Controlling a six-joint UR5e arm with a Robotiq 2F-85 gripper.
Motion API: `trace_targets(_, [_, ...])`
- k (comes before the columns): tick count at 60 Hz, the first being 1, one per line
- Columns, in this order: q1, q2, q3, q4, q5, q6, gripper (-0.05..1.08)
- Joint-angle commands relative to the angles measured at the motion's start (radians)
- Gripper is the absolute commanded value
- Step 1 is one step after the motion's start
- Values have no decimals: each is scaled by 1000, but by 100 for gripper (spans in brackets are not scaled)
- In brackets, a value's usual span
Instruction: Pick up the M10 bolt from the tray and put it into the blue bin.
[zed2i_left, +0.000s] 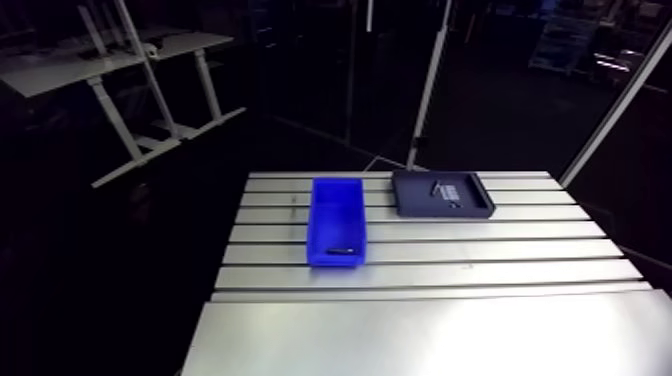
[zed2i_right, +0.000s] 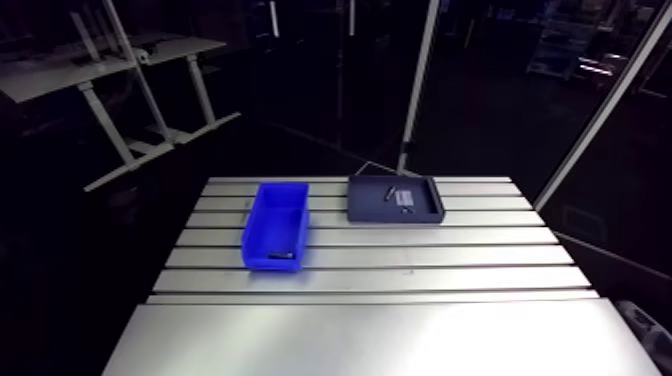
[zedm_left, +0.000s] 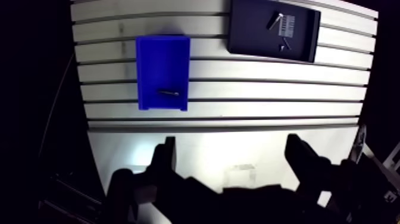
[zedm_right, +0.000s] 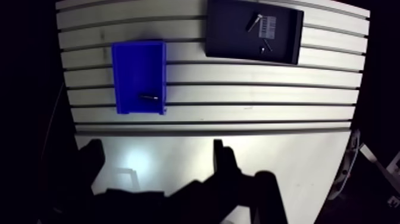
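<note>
Gripper (zedm_left: 231, 146) first, in the wrist view: its two dark fingers (zedm_left: 166, 158) stand wide apart with nothing between them, over the smooth bright sheet at the near part of the table (zedm_left: 238, 89). Nothing is held. Ahead of the gripper, on the slotted part, stands one blue bin (zedm_left: 149, 65), out beyond one finger, its long sides running across the slots. One dark bolt (zedm_left: 168, 93) lies on the bin's floor, crosswise, close to the end wall nearest the gripper. Farther ahead, beyond the other finger, one dark tray (zedm_left: 250, 30) lies flat near the table's far edge. The tray holds three small fasteners: a longer fastener (zedm_left: 275, 21), pale and slanted, and a thin dark one and a small short one a little apart from it, towards the gripper. One pale ribbed patch (zedm_left: 287, 25) sits just beside the longer one; whether it is a label or a part I cannot tell. Which of these pieces is the M10 cannot be read from here, as all are too small to judge. Bin and tray are apart, with bare slats between them

Arm view next: the same count holds, one blue bin, one tray, set side by side on the far half of the table, not touching. The single dark bolt shows against the bin's near end wall. Inside the tray the three fasteners and the pale patch appear only as small marks near its middle
</note>
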Motion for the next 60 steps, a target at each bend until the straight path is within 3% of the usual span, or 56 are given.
trace_targets(1, [0, 2, -1, 0, 0, 0, 1])
trace_targets(16, [-9, 29, -16, -4, -4, 7, 1])
trace_targets(28, [-25, 79, -38, -10, -7, 122, 1])
trace_targets(40, [-89, 134, -72, -15, 3, 235, 1])
trace_targets(48, [-120, 150, -79, -19, -3, 315, 1])
trace_targets(60, [-154, 170, -70, -100, 9, 364, 1])
